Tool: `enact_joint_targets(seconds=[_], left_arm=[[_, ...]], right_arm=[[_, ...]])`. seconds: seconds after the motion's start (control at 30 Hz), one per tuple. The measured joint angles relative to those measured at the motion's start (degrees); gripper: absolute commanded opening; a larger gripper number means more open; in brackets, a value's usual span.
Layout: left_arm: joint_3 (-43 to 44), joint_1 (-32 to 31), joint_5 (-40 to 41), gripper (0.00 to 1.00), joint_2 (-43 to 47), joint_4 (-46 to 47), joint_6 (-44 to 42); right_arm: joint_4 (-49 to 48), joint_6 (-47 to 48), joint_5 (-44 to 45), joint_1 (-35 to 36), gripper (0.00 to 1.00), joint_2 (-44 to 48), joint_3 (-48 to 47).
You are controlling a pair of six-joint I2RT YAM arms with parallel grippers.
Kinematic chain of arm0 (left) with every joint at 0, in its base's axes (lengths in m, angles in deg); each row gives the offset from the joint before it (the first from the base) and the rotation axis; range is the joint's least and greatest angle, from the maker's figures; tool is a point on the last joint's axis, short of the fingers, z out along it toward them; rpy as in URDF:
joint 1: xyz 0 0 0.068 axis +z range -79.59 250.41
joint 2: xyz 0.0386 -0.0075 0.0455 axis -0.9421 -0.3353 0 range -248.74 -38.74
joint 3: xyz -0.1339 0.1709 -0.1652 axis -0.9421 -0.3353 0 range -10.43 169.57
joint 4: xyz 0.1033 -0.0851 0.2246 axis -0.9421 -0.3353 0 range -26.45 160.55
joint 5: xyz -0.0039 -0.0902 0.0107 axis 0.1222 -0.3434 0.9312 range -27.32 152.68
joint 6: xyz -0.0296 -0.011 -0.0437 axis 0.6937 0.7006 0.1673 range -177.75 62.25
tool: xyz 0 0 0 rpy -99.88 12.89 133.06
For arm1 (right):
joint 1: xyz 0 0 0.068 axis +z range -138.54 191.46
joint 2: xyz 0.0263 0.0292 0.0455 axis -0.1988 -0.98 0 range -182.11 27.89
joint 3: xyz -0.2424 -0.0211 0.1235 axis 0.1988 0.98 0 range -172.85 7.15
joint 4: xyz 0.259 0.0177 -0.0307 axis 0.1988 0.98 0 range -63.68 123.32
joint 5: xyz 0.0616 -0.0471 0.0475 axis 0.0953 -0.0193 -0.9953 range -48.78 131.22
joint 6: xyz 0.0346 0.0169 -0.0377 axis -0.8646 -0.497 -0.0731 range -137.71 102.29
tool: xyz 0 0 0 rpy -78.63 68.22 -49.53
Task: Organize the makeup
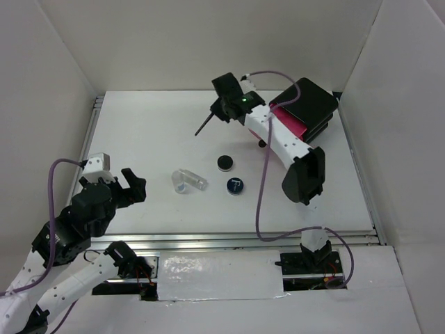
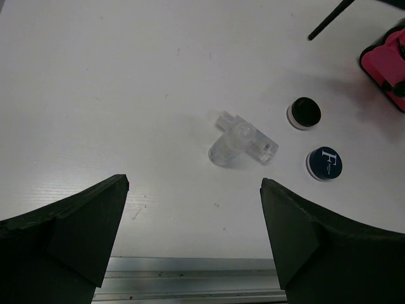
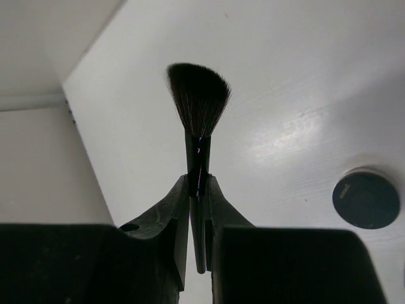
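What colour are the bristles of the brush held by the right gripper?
The brush has black bristles, clearest in the right wrist view.

The dark-blue round compact [image 2: 324,163] has on its lid a big white letter "F"; some smaller white signs stand beside it, too small to read. In the right wrist view a dark round compact [image 3: 366,199] carries a small pale label, not readable. The black brush [image 3: 197,114] has a tiny light mark on its handle, also unclear.
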Motion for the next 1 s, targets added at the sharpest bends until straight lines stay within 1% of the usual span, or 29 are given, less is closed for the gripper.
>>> enact_joint_targets(seconds=[0.1, 0.23, 0.33, 0.47, 0.53, 0.63, 0.77, 0.87, 1.0], left_arm=[[0.00, -0.07, 0.00, 0.99, -0.39, 0.00, 0.00], [0.00, -0.26, -0.17, 0.99, -0.50, 0.04, -0.02], [0.00, -0.31, -0.42, 0.99, -0.85, 0.04, -0.04], [0.00, -0.35, -0.63, 0.99, -2.27, 0.13, -0.09], [0.00, -0.37, -0.85, 0.99, -2.93, 0.17, -0.09], [0.00, -0.37, -1.07, 0.99, -3.67, 0.22, -0.13], [0.00, -0.57, -1.05, 0.99, -4.02, 0.20, -0.11], [0.00, -0.70, -1.05, 0.99, -3.87, 0.22, -0.11], [0.00, -0.74, -1.05, 0.99, -3.89, 0.24, -0.11]], right_arm=[[-1.03, 7.85, 2.54, -0.46, 0.00, 7.56, 1.88], [-1.29, 23.58, 3.98, -1.70, 0.00, 17.79, 3.74], [-1.38, 35.74, 6.45, -4.09, 0.00, 24.15, 5.68], [-4.44, 51.69, 14.53, -7.04, 0.00, 32.61, 15.10], [-7.04, 57.00, 17.18, -7.93, 0.00, 34.86, 19.96], [-10.93, 63.67, 18.88, -9.33, 0.00, 35.32, 25.38], [-15.32, 69.57, 20.31, -11.43, 0.00, 32.87, 29.83], [-17.33, 71.80, 20.44, -12.44, 0.01, 31.06, 32.46], [-18.64, 72.39, 19.91, -12.76, 0.02, 29.92, 34.91]])
